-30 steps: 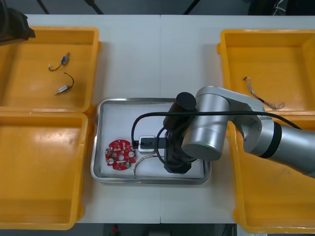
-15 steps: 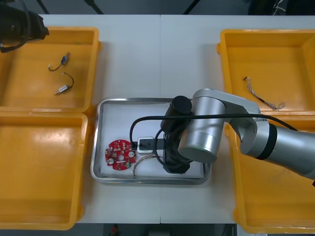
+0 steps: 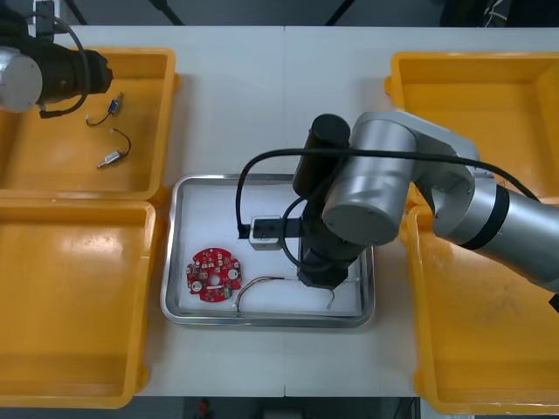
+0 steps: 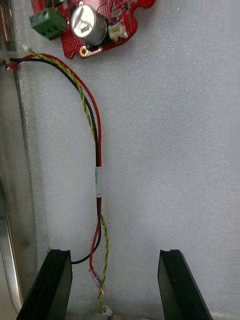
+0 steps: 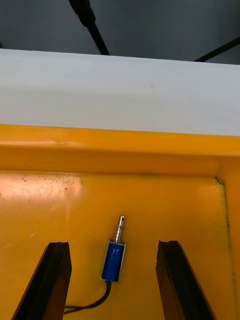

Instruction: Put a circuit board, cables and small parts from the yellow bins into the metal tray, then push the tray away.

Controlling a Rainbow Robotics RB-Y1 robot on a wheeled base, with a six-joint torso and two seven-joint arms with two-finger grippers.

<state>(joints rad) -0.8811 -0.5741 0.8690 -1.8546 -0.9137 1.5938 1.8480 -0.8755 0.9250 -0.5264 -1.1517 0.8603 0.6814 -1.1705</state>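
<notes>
My right gripper (image 3: 321, 278) hangs open over the metal tray (image 3: 176, 229), which is white inside. In the right wrist view the red and yellow cable (image 4: 97, 170) lies loose on the tray floor, one end between the fingers (image 4: 52, 285) near one of them, the other by the red circuit board (image 4: 95, 20). The board (image 3: 215, 274) rests at the tray's left, with the cable (image 3: 262, 283) beside it. My left gripper (image 3: 100, 77) is open over the upper-left yellow bin (image 3: 162, 61). A small metal part (image 5: 114, 257) with a blue body and a black lead lies between its fingers (image 5: 52, 280), untouched.
A second small metal part (image 3: 111, 157) with a black lead lies in the same bin (image 5: 120, 150). The upper-right bin (image 3: 397, 74) holds a thin cable (image 3: 467, 179). Two more yellow bins (image 3: 148, 262) (image 3: 419, 297) flank the tray's near side.
My right gripper opened, let go of the red and yellow cable and drew back toward the tray's far side. The left arm came in over the upper-left bin.
</notes>
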